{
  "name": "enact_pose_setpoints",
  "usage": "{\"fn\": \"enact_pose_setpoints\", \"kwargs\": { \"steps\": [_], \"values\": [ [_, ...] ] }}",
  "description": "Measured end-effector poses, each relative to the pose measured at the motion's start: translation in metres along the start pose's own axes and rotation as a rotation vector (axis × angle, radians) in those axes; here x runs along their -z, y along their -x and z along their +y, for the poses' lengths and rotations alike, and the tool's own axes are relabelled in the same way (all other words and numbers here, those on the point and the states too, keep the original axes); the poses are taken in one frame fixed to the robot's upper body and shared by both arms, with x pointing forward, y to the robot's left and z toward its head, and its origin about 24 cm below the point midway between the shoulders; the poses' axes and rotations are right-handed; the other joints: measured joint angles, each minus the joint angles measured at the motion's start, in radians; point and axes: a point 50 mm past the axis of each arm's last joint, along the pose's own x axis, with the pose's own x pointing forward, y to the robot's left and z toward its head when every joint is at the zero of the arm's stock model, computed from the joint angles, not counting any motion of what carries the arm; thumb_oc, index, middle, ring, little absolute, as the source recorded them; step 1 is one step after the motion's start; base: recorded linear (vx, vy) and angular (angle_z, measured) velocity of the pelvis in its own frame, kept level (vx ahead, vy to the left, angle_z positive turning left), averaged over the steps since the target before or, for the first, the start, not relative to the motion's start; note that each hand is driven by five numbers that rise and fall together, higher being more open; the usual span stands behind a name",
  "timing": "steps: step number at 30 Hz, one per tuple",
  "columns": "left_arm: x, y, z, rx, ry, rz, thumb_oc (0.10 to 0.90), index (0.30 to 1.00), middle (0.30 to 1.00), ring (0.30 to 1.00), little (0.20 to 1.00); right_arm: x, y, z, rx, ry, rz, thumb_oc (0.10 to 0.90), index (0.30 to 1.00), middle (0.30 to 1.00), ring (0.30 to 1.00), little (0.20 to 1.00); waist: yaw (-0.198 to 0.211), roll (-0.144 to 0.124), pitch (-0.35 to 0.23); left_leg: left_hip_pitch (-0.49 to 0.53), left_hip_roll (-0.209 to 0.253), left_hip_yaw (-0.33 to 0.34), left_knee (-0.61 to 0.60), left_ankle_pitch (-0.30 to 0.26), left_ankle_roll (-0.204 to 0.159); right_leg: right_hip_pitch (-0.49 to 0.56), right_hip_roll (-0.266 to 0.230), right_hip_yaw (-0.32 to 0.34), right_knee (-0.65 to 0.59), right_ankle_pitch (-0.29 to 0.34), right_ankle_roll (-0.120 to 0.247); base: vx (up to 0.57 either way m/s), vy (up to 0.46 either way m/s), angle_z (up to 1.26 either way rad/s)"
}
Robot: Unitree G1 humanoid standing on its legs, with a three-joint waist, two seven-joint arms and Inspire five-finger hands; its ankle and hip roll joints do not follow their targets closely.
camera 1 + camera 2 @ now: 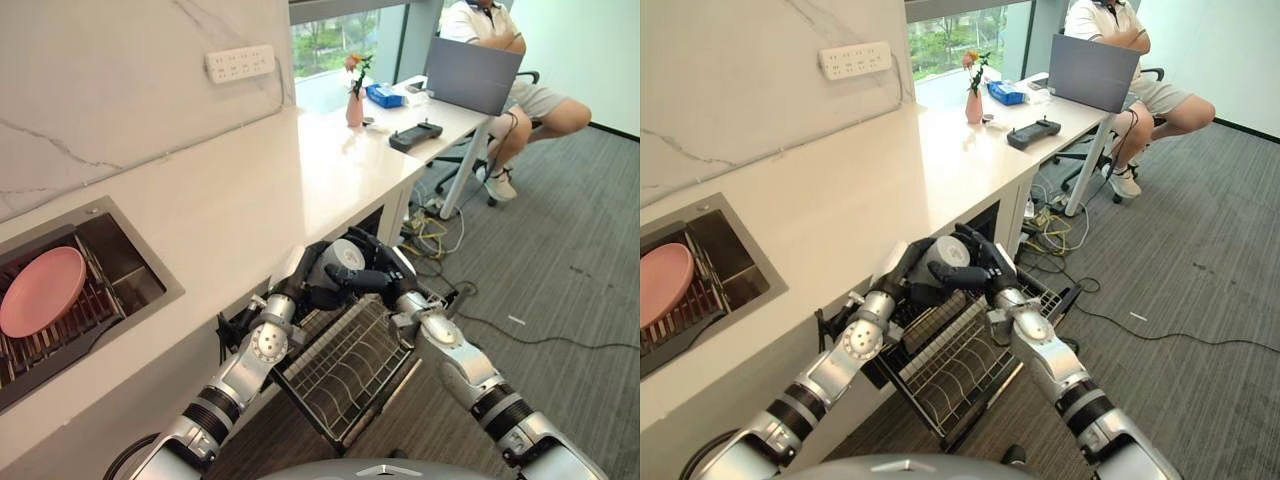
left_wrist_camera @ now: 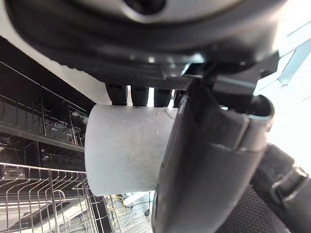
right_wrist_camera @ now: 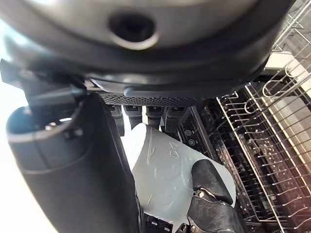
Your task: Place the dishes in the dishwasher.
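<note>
nearest to the camera, the wire dishwasher rack point(image 1: 352, 372) is pulled out low in front of the counter point(image 1: 230, 210), its tines bare. just above its inner end, both hands meet on a white cup point(image 1: 344, 262). the left hand point(image 1: 300, 275) comes in from the lower left, and its wrist view shows the fingers point(image 2: 131, 95) curled over the cup's far side with the thumb across the near side, so it has a firm wrap on the cup. the right hand point(image 1: 385, 278) reaches in from the lower right, its fingers point(image 3: 146, 112) lying along the same cup and its thumb closing in on it, so the cup is clasped from both sides, held in the air over the rack and not set down on it. off to the left, a sunken sink point(image 1: 120, 270) in the counter holds a pink plate point(image 1: 42, 290) leaning on a drying rack. further back, a white power strip point(image 1: 240, 63) sits on the marble wall, and a small vase of flowers point(image 1: 355, 100) stands near the counter's far end. beyond that, a person point(image 1: 505, 60) sits at a desk behind a laptop point(image 1: 472, 75).
</note>
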Motion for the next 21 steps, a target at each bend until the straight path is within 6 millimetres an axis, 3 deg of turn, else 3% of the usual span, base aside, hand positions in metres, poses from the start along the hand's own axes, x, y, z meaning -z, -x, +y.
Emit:
{"fn": "enact_pose_setpoints", "kwargs": {
  "steps": [7,11,12,13,21],
  "values": [
    [0.003,0.000,0.006,-0.006,-0.025,0.004,0.400,0.300,0.300,0.300,0.300,-0.009,-0.010,0.003,-0.053,0.210,-0.012,0.800,0.900,0.900,0.900,0.900,-0.017,-0.001,0.000,-0.001,0.000,0.000,0.000,0.000,0.000,0.000,0.000,0.001,0.000,0.000,0.000,0.00,0.000,0.00],
    [0.003,0.000,0.006,-0.004,-0.042,-0.001,0.400,0.300,0.300,0.300,0.300,-0.007,-0.010,0.004,-0.049,0.245,-0.007,0.800,0.900,0.900,0.900,0.900,-0.017,0.000,0.000,0.000,0.000,0.000,0.000,0.000,0.000,-0.001,0.000,0.001,0.000,0.000,0.000,0.00,0.000,0.00],
    [0.003,0.000,0.006,-0.004,-0.042,-0.001,0.400,0.300,0.300,0.300,0.300,-0.006,-0.011,0.004,-0.048,0.251,-0.008,0.733,0.799,0.799,0.799,0.799,-0.017,0.000,0.000,0.000,0.000,0.000,0.000,0.000,0.000,-0.002,0.000,0.001,0.000,0.000,0.000,0.00,0.000,0.00],
    [0.003,0.000,0.006,-0.004,-0.043,-0.001,0.400,0.300,0.300,0.300,0.300,-0.006,-0.011,0.004,-0.047,0.272,-0.010,0.400,0.300,0.300,0.300,0.300,-0.017,0.000,0.000,-0.001,0.000,0.000,0.000,0.000,0.000,-0.002,0.000,0.001,0.000,0.000,0.000,0.00,0.000,0.00],
    [0.004,0.001,0.007,0.001,-0.070,-0.006,0.400,0.300,0.300,0.300,0.300,-0.008,-0.012,0.007,-0.017,0.344,-0.036,0.400,0.300,0.300,0.300,0.300,-0.018,0.001,0.001,-0.004,0.000,-0.001,-0.002,-0.001,0.001,-0.002,0.000,0.000,0.000,-0.003,0.005,0.00,0.000,0.00]
  ]
}}
